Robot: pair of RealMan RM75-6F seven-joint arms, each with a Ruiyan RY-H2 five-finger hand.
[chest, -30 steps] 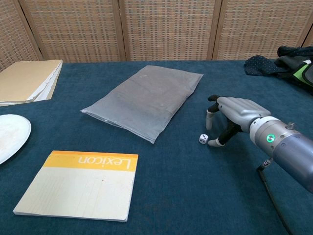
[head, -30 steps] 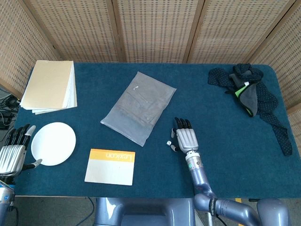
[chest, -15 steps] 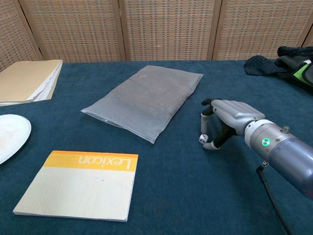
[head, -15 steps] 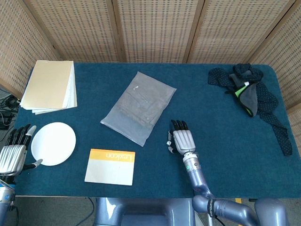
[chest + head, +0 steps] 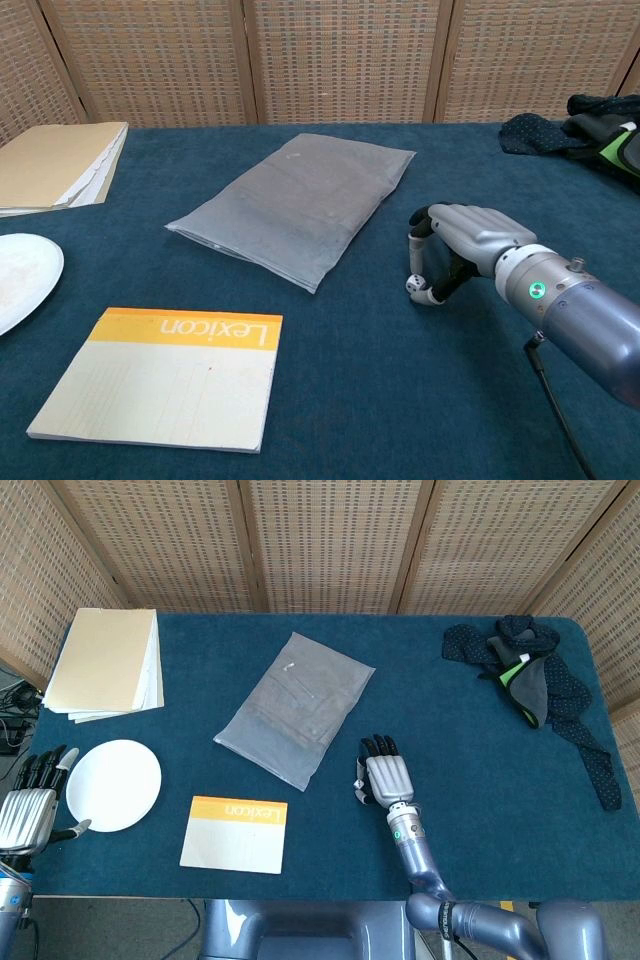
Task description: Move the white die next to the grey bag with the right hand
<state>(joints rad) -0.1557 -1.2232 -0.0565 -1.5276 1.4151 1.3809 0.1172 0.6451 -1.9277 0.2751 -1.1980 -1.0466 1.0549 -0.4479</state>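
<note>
The right hand (image 5: 455, 245) curls its fingers around the white die (image 5: 412, 285) without clearly gripping it, so the die could roll away from the grey bag (image 5: 296, 203) to its left.

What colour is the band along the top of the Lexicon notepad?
Orange-yellow, with white lettering; the rest of the Lexicon notepad is pale cream. Clearest in the chest view.
</note>
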